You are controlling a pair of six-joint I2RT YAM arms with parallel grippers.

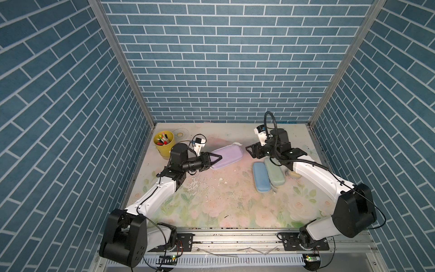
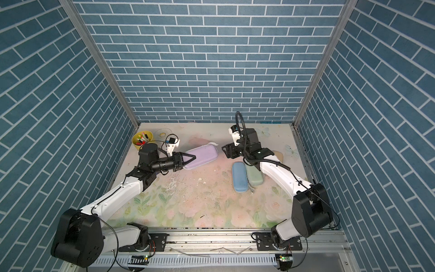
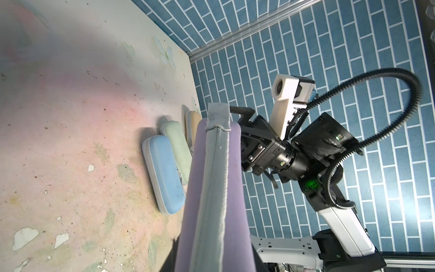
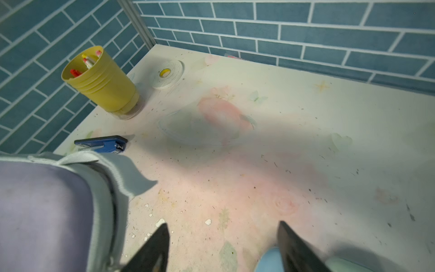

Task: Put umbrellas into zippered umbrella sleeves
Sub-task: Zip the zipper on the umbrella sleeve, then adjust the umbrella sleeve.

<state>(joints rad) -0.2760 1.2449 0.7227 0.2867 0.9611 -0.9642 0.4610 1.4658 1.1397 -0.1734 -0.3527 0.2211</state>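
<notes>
Floral table (image 1: pixel 211 200) with blue sleeve (image 1: pixel 261 176), cup (image 1: pixel 164 147), stapler (image 4: pixel 101 144), tape (image 4: pixel 168 74)

blue brick-patterned walls (image 1: pixel 226 58) around a worn, floral pastel tabletop (image 1: pixel 211 200)

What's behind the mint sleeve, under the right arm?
A beige sleeve, lying beside the mint sleeve. The right arm covers most of it in both top views; the lilac sleeve hides part in the left wrist view. Its contents cannot be seen.
</notes>
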